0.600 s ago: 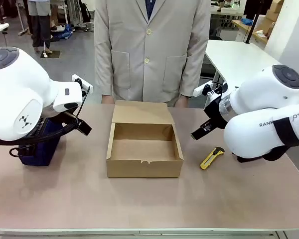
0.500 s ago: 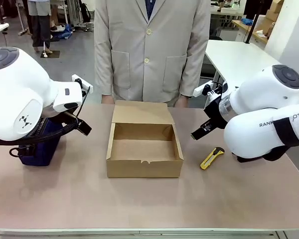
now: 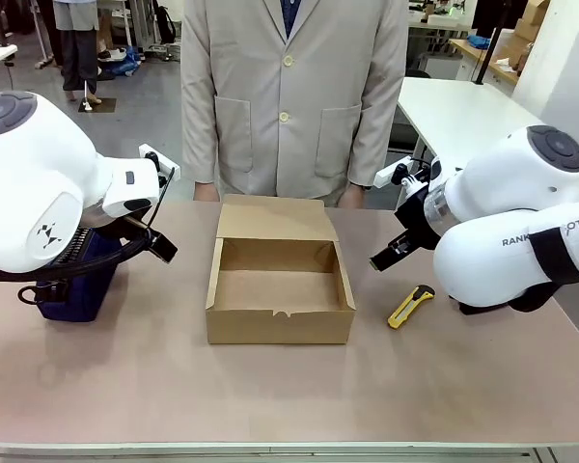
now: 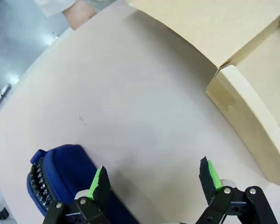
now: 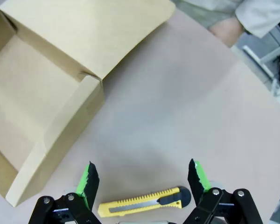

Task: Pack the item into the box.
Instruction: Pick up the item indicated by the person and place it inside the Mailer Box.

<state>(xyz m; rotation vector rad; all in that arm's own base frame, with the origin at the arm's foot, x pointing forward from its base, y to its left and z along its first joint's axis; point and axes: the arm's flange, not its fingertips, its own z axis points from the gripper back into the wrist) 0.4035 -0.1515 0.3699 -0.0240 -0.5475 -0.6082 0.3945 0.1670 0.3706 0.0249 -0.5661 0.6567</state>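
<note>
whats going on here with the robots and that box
Nothing is held yet. The yellow utility knife lies on the table, right of the open, empty cardboard box. The right gripper hangs open above the knife; the left gripper is open near a navy pouch. A person stands at the far side.

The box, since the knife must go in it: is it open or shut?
Open: the box has its flap lid folded back toward the person and its bare floor shows.
</note>
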